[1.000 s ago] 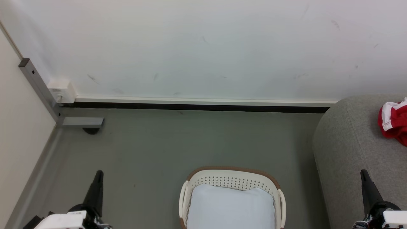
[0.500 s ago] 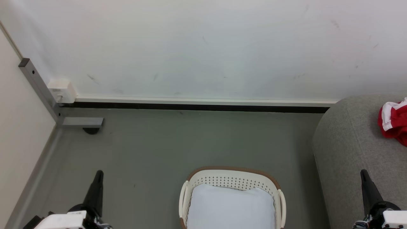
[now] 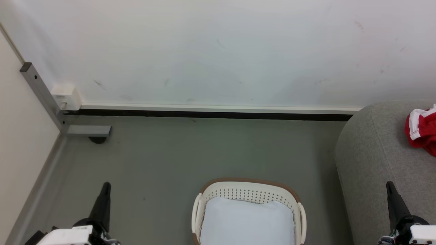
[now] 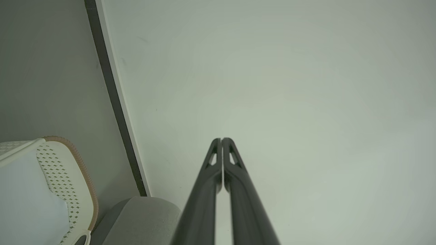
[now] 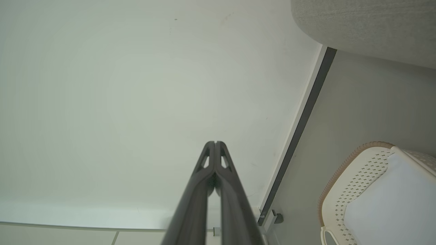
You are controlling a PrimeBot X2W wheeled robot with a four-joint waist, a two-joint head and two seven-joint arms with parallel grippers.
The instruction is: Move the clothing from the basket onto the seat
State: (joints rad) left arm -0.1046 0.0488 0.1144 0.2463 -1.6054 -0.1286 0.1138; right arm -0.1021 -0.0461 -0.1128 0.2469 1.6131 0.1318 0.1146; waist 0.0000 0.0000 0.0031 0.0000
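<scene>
The cream basket (image 3: 248, 185) with a brown rim band stands on the floor at the bottom centre, holding a flat pale bluish-white sheet (image 3: 247, 221). Red clothing (image 3: 422, 131) with white panels lies bunched on the grey seat (image 3: 371, 160) at the right edge. My left gripper (image 3: 106, 185) rests at the lower left, left of the basket, fingers pressed together. My right gripper (image 3: 389, 184) sits at the lower right over the seat's front. In the wrist views the left gripper (image 4: 221, 139) and the right gripper (image 5: 215, 143) are both shut on nothing and point at the white wall.
A white wall with a dark baseboard (image 3: 211, 114) runs behind. A grey metal post with a foot (image 3: 44, 98) and a white box (image 3: 66, 97) stand in the left corner. Grey floor (image 3: 190, 153) lies between wall and basket.
</scene>
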